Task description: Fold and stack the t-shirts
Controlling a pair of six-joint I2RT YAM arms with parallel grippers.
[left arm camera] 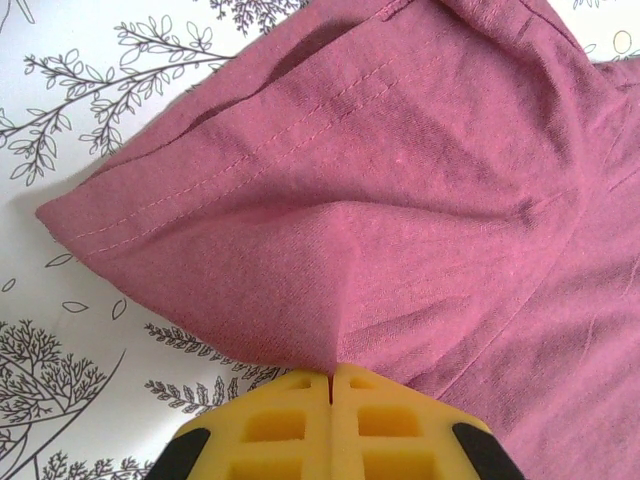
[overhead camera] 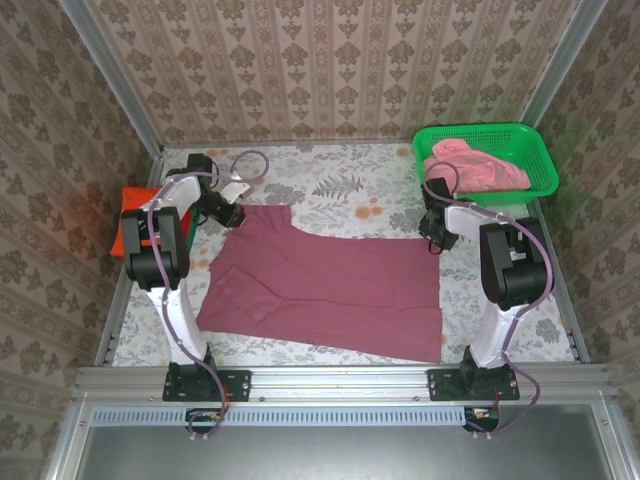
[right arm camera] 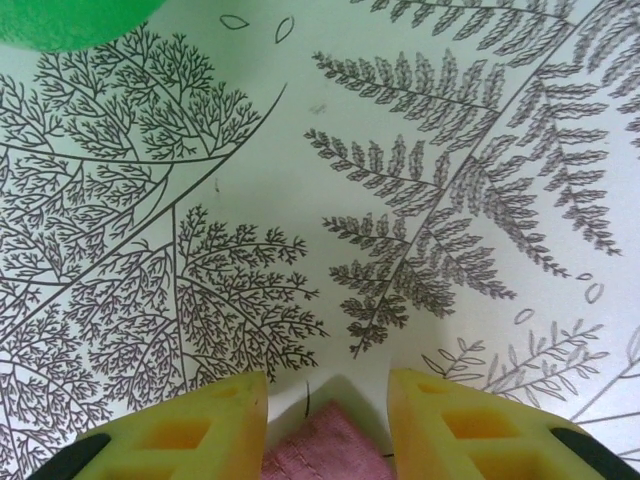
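The maroon cloth t-shirt (left arm camera: 400,200) is soft and matt, hems stitched. The white fern-printed table cover (right arm camera: 300,200) is smooth. The green mesh basket (overhead camera: 478,130) is glossy plastic, the silver frame rail (overhead camera: 340,378) metal.

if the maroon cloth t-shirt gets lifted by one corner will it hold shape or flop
Likely floppy: the maroon cloth t-shirt puckers into soft folds where the left gripper pinches it. Probably light too: it lies thin and flat.

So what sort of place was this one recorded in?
Most likely a lab robot booth dressed to look homely, not a real room: wallpapered panels in a metal frame, a leaf-print tablecloth, and a maroon t-shirt and green basket set out.
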